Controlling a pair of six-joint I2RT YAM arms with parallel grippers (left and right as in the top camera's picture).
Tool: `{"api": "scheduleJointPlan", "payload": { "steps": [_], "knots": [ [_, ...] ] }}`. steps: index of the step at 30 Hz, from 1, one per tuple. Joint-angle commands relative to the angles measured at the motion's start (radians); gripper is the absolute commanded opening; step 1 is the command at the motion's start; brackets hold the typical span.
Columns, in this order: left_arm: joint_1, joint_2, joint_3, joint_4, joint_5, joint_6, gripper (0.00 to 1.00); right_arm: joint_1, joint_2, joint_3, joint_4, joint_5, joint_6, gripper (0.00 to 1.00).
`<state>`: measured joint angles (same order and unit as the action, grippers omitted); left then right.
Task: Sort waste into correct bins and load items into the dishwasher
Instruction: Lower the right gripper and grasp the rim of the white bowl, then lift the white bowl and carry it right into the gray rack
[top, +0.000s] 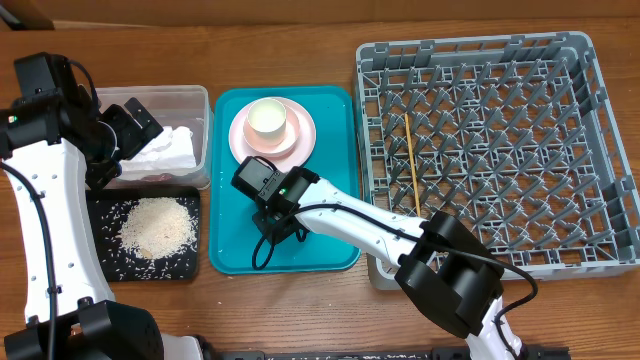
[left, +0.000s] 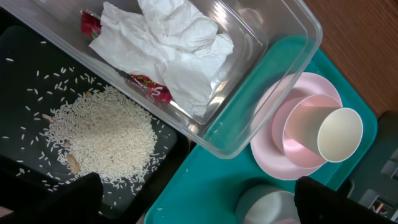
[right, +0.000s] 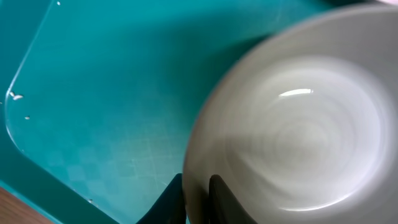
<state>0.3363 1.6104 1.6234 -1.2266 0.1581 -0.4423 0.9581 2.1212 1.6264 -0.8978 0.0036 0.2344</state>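
My right gripper (right: 199, 200) is closing on the rim of a pale bowl (right: 298, 124) over the teal serving tray (right: 106, 93); from overhead the gripper (top: 268, 222) hides the bowl. That bowl also shows in the left wrist view (left: 267, 205). A pink plate (top: 300, 145) carries a pale pink bowl (left: 298, 127) and a cream cup (top: 268, 120). The clear tub (top: 195, 100) holds white tissue (left: 168, 50) and a red wrapper (left: 149, 87). Rice (top: 155, 225) lies in the black tray (top: 110, 205). My left gripper (top: 135, 125) is open and empty above the tub. Chopsticks (top: 412, 165) lie in the grey rack (top: 600, 150).
The teal tray (top: 330, 250) sits between the bins and the rack. The right arm's link stretches from the front right across the rack's front left corner. A few rice grains lie on the teal tray (right: 15, 96).
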Motion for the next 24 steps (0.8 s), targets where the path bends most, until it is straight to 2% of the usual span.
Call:
{"api": "scheduleJointPlan", "payload": {
  "steps": [1, 6, 15, 19, 24],
  "knots": [
    [0.003, -0.008, 0.022, 0.001, 0.007, 0.0, 1.0, 0.006, 0.002, -0.004, -0.005, -0.005, 0.003, 0.13],
    [0.003, -0.008, 0.022, 0.001, 0.006, 0.001, 1.0, 0.006, -0.004, 0.03, -0.051, -0.008, 0.006, 0.04],
    [0.003, -0.008, 0.022, 0.001, 0.006, 0.001, 1.0, 0.005, -0.07, 0.163, -0.144, -0.167, 0.026, 0.04],
    [0.003, -0.008, 0.022, 0.001, 0.006, 0.001, 1.0, -0.012, -0.144, 0.187, -0.195, -0.172, 0.063, 0.04],
    [0.003, -0.008, 0.022, 0.001, 0.006, 0.001, 1.0, -0.061, -0.28, 0.188, -0.251, -0.293, 0.075, 0.04]
  ]
}}
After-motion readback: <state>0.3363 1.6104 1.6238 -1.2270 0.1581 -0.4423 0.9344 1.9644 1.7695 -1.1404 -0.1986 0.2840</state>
